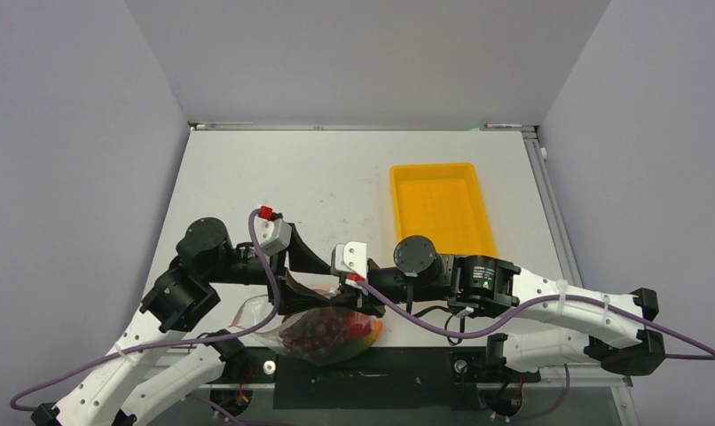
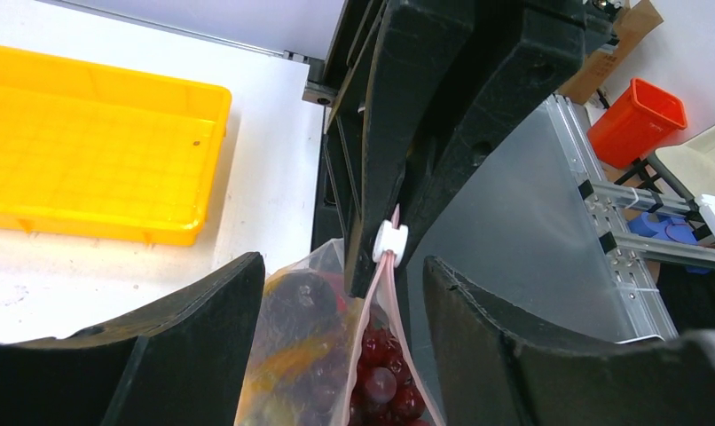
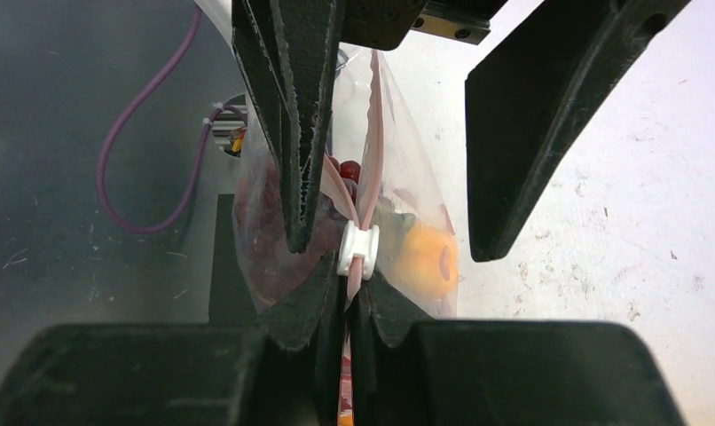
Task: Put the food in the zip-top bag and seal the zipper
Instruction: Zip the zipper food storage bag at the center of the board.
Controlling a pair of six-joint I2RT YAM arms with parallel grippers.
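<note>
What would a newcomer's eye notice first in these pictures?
The clear zip-top bag, full of toy food, hangs in the air above the table's near edge. The right end effector pinches its pink zipper; the left end effector stands open astride it. A yellow tray lies farther back.

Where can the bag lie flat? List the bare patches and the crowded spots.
Bare: the tabletop left of the yellow tray, up to the far edge, and a narrow strip between tray and right edge. Crowded: the near middle, where left arm and right arm meet over the zip-top bag.
</note>
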